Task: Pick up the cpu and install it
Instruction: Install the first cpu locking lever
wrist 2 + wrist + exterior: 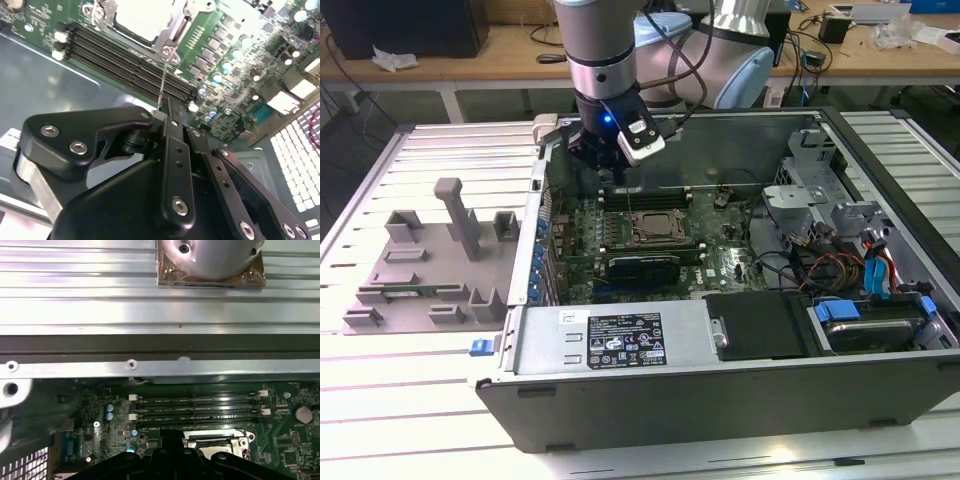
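The cpu (142, 20) shows as a pale, shiny square lying flat inside the metal frame of the motherboard socket (655, 229). My gripper (618, 165) hangs inside the open computer case, just behind the socket and above the memory slots (130, 65). In the second wrist view my gripper (165, 114) has its fingers drawn together, empty, just at the upper end of a thin metal socket lever (162, 80), which rises from the socket's corner. Black links of my gripper (172, 442) hide part of the socket in the first wrist view.
The computer case (620, 345) lies open on a ribbed metal table (440, 140), with a power supply at the front and drive bays (860, 300) at the exterior view's right. A grey fixture plate (420, 265) with upright blocks sits left of the case. The case wall (160, 347) is close behind the gripper.
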`<action>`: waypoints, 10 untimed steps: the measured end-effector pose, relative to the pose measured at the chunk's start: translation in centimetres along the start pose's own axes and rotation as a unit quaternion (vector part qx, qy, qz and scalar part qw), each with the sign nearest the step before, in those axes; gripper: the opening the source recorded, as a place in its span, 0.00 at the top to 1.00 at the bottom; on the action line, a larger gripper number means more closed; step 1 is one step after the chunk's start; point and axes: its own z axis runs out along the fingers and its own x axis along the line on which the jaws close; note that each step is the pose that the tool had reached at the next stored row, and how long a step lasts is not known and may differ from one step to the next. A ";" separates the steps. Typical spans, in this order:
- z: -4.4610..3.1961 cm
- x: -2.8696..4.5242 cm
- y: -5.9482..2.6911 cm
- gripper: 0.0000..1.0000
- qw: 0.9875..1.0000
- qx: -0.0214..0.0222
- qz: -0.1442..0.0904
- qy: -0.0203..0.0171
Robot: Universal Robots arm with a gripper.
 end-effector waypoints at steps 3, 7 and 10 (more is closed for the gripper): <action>0.10 -1.24 -0.01 0.89 1.000 0.000 0.000 0.001; 0.20 -2.71 -0.05 0.89 1.000 0.000 0.000 0.003; 0.21 -2.71 -0.05 0.89 1.000 0.000 0.000 0.002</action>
